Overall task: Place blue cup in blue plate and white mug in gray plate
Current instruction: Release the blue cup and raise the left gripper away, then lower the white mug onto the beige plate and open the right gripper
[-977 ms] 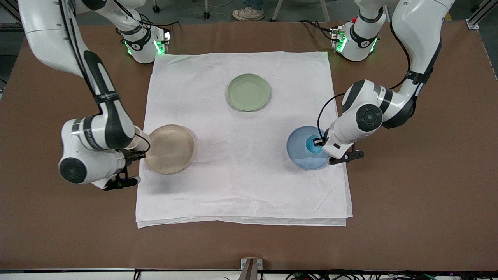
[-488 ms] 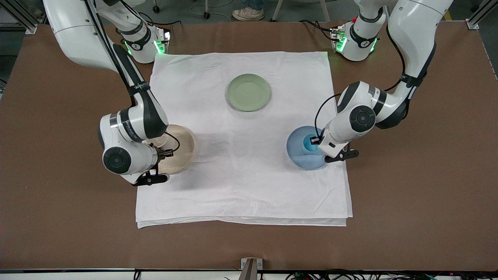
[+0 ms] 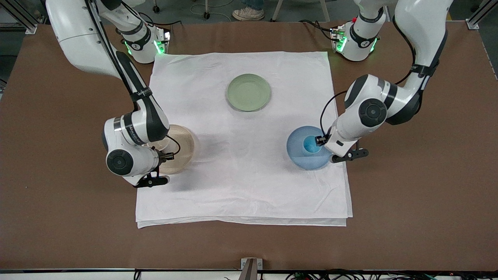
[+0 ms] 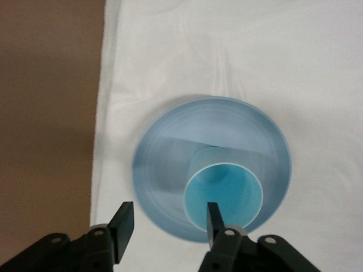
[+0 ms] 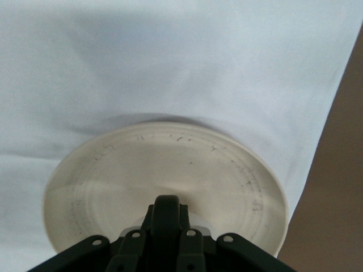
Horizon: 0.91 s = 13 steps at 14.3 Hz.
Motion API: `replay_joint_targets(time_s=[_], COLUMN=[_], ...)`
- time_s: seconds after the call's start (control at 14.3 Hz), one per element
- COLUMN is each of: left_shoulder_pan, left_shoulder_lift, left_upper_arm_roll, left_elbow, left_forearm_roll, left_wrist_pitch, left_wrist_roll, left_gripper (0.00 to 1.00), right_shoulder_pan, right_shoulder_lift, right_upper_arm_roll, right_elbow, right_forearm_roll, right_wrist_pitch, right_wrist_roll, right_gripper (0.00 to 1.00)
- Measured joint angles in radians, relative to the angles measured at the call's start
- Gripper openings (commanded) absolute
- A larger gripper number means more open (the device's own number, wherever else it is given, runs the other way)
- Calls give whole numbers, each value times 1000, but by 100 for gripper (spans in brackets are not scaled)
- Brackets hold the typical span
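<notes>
The blue cup (image 3: 311,145) stands upright in the blue plate (image 3: 297,151), off its middle. My left gripper (image 3: 326,150) is open beside the cup, over the plate's rim toward the left arm's end. In the left wrist view the gripper (image 4: 167,224) is empty, with one fingertip (image 4: 213,218) in front of the cup (image 4: 224,195) on the plate (image 4: 164,164). My right gripper (image 3: 157,151) is over the gray plate (image 3: 183,149). It is shut (image 5: 166,209) on the black handle of the white mug (image 5: 199,225), low over that plate (image 5: 170,164); the hand hides most of the mug.
A pale green plate (image 3: 249,92) lies on the white cloth (image 3: 241,186), farther from the front camera and midway between the two arms. The cloth covers the middle of the brown table (image 3: 420,194).
My right arm has carried the mug from beside the gray plate to over it. My left gripper has drawn slightly up off the blue cup.
</notes>
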<state>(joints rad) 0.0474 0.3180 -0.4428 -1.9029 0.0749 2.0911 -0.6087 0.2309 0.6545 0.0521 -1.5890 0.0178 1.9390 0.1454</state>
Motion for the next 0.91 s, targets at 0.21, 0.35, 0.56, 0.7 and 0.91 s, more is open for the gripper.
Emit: replay_joint_targets(time_s=[0.21, 0.35, 0.56, 0.7, 0.91], left_shoulder_pan=[74, 135, 231, 266, 296], left_shoulder_lift=[-136, -227, -326, -341, -341], left_upper_arm_roll=[1, 3, 7, 12, 15], left_elbow=[74, 101, 159, 254, 363], left_forearm_roll=[-1, -24, -67, -73, -76], left_wrist_pitch=[-216, -301, -380, -447, -485], left_wrist_roll=[148, 245, 375, 432, 466], left_gripper=[100, 100, 100, 100, 100], right_shoulder_pan=[7, 7, 5, 9, 13], right_shoulder_lift=[22, 25, 23, 10, -58], right_upper_arm_roll=[1, 0, -4, -1, -1], right_elbow=[-13, -15, -8, 10, 64], right_forearm_roll=[0, 0, 0, -2, -3], right_wrist_pitch=[28, 30, 31, 11, -93], right_wrist_roll=[0, 1, 69, 145, 177], right_gripper=[3, 83, 100, 100, 100])
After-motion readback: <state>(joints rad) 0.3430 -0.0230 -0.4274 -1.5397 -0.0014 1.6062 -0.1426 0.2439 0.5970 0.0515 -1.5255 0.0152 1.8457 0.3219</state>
